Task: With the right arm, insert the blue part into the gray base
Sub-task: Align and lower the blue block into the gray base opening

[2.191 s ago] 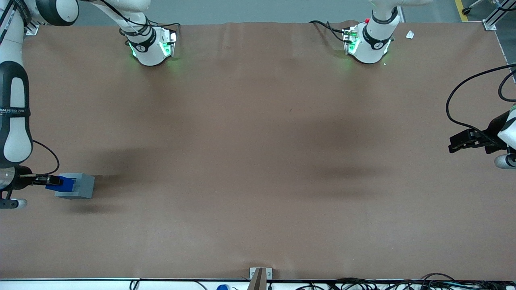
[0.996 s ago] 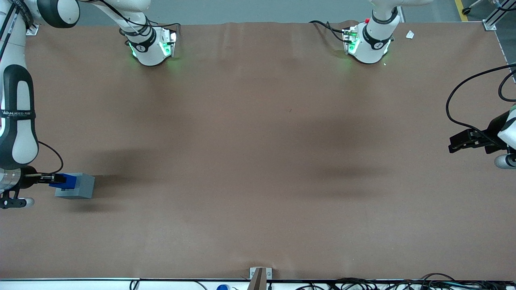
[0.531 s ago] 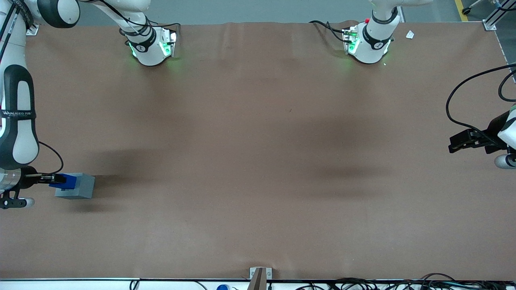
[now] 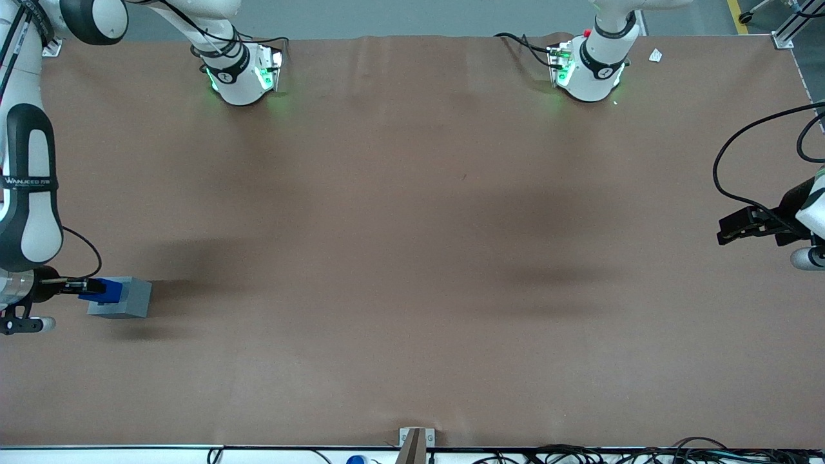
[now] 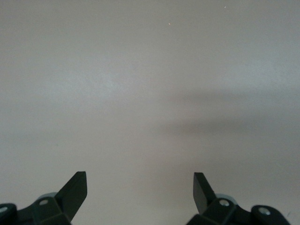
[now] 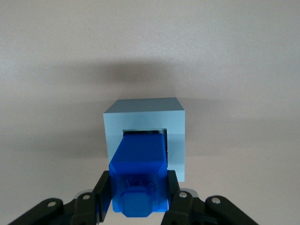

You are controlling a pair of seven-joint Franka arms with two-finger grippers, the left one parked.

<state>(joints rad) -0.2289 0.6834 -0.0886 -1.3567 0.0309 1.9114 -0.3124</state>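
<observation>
The gray base (image 4: pixel 122 299) (image 6: pixel 146 122) stands on the brown table at the working arm's end. The blue part (image 4: pixel 106 290) (image 6: pixel 139 166) sits above it, its lower end reaching into the square socket in the base's top. My right arm's gripper (image 4: pixel 90 287) (image 6: pixel 138 193) is shut on the blue part, one black finger (image 6: pixel 104 192) pressed against each side of it. The part's upper end sticks up out of the base toward the wrist camera.
The brown table (image 4: pixel 412 258) spreads wide around the base. Two arm pedestals (image 4: pixel 242 74) (image 4: pixel 590 71) stand at the table edge farthest from the front camera. A small metal bracket (image 4: pixel 416 441) sits at the nearest edge.
The right arm shifted slightly toward the table's middle over two seconds, carrying the blue part further over the gray base. Nothing has visibly moved in the last half second.
</observation>
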